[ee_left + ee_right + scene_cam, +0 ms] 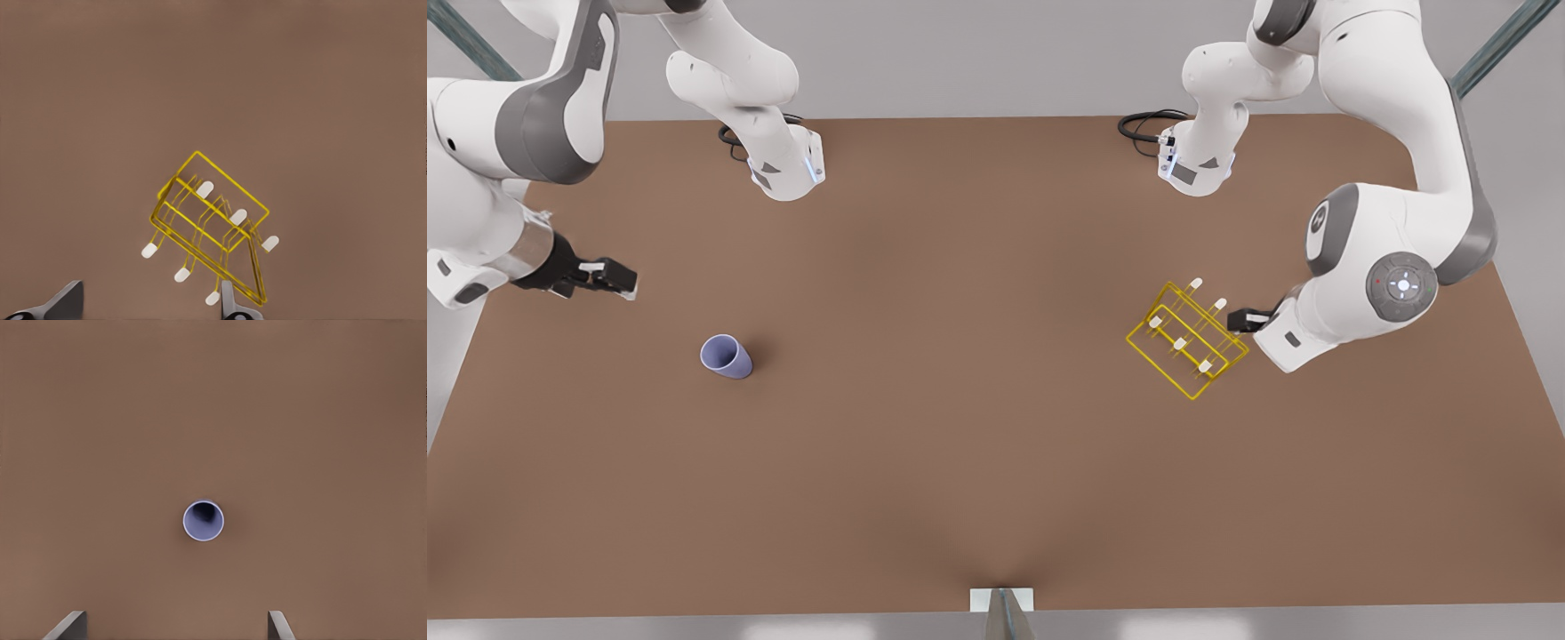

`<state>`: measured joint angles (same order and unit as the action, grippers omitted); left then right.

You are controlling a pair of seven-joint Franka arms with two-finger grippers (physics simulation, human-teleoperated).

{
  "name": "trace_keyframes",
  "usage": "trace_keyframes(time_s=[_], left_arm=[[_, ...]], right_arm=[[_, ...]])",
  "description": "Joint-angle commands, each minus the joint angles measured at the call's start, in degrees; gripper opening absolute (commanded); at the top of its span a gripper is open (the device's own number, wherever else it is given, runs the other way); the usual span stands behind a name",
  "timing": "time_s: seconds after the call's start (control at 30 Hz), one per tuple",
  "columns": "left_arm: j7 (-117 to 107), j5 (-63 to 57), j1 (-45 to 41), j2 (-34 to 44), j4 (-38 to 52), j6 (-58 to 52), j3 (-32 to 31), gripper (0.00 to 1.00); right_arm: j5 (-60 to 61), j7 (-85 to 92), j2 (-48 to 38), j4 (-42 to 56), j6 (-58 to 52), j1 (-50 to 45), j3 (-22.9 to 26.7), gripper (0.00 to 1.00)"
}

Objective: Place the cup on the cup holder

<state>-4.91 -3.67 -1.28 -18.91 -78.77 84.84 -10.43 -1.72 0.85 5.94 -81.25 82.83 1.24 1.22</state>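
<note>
Fingers spread wide and empty, the right gripper (pixel 618 280) hangs above the brown table (pixel 960 462) at the front view's left, with the small lavender-blue tapered cup (pixel 727 356) standing upright, mouth up, near it at roughly four o'clock. In the right wrist view that cup (pixel 203 520) sits centred ahead of the parted fingertips (pixel 67 627), not yet between them. The left gripper (pixel 1249 318), likewise open and holding nothing, waits at the front view's right, just beside the three o'clock edge of the yellow thin-wire cup holder (pixel 1187 342) with white-tipped pegs; its wrist view shows the rack (pixel 210 230) close ahead of one fingertip (pixel 230 303). Cup and rack lie well apart across the table. The approach to the cup appears to be the step in hand. Next, the right gripper likely needs to descend, straddle the cup's wall and close before carrying it to a peg.
</note>
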Motion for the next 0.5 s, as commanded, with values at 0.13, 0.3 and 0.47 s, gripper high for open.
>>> trace_keyframes(time_s=[0.13, 0.3, 0.47], left_arm=[[-6.6, -0.2, -0.7, -0.8, -0.7, 4.4, -0.1, 1.00], [-6.7, -0.1, -0.7, -1.0, -0.3, 3.1, -0.2, 1.00], [-8.0, 0.2, -0.7, -1.6, -0.5, 1.6, -0.3, 1.00]], right_arm=[[-0.3, 1.0, 0.1, -0.5, 6.2, -0.4, 0.0, 1.00], [-0.7, 0.9, 5.1, -2.9, 10.3, 0.3, 0.1, 1.00], [1.7, 1.6, 4.3, -4.7, 9.9, -0.4, -1.7, 1.00]])
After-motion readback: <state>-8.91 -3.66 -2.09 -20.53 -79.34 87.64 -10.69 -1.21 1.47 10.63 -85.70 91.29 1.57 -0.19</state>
